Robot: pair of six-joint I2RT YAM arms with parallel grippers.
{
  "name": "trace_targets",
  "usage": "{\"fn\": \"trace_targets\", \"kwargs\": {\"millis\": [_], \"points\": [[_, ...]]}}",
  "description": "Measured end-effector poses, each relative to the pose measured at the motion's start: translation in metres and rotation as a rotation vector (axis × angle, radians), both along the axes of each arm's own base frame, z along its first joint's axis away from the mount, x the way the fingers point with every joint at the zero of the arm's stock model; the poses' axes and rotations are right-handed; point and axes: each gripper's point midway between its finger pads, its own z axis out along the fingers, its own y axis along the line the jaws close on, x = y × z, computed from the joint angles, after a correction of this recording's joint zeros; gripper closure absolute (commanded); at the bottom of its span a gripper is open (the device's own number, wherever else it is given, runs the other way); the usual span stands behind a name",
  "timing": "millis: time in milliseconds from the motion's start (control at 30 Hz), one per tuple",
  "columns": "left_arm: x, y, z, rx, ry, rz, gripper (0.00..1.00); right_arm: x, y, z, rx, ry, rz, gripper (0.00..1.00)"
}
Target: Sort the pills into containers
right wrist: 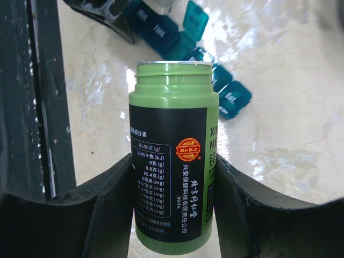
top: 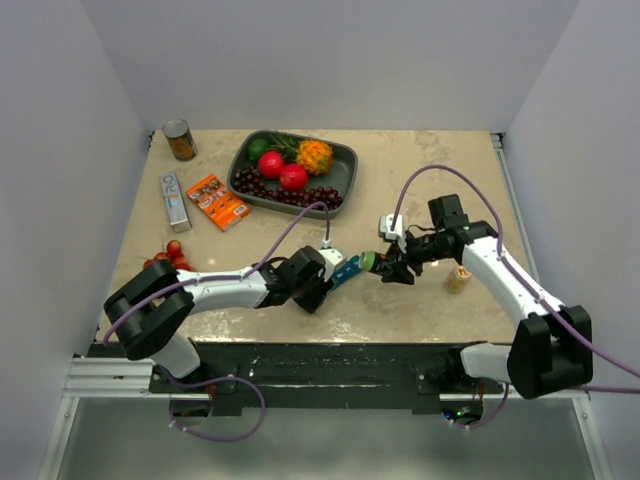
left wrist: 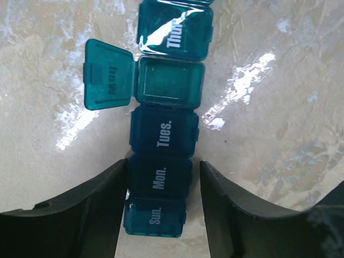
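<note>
The teal-blue pill organizer (left wrist: 164, 134) lies on the table (left wrist: 279, 123), one compartment (left wrist: 169, 80) open with its lid (left wrist: 109, 75) flipped left. It also shows in the top view (top: 347, 271). My left gripper (left wrist: 164, 163) straddles its Mon/Sun end; the left finger touches it, the right finger stands a little apart. In the top view my left gripper (top: 322, 285) is at the strip's near end. My right gripper (right wrist: 173, 161) is shut on an uncapped green bottle (right wrist: 172, 150), mouth toward the organizer (right wrist: 231, 97). In the top view the bottle (top: 368, 263) is tilted at the strip's far end.
A dark grey tray (top: 345, 160) of fruit stands at the back. A can (top: 180, 140), a silver box (top: 175, 198) and an orange box (top: 217, 201) lie at the left. Small red fruits (top: 170, 257) sit by the left arm. A small tan bottle (top: 458, 278) stands right.
</note>
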Motion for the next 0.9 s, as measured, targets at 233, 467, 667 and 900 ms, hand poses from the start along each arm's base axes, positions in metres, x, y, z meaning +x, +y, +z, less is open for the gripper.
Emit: {"fn": "trace_targets", "kwargs": {"millis": [233, 467, 667, 900], "points": [[-0.005, -0.004, 0.0, 0.002, -0.012, 0.017, 0.2, -0.015, 0.008, -0.027, -0.089, 0.037, 0.117, 1.0], [-0.02, 0.014, 0.013, -0.01, 0.003, 0.034, 0.15, -0.024, 0.02, -0.036, -0.143, 0.02, 0.19, 1.0], [-0.031, 0.025, 0.065, -0.139, -0.063, 0.031, 0.1, -0.016, 0.026, -0.044, -0.192, 0.033, 0.203, 1.0], [0.0, 0.065, 0.122, -0.273, -0.182, 0.203, 0.0, -0.013, 0.04, -0.052, -0.258, 0.034, 0.22, 1.0]]}}
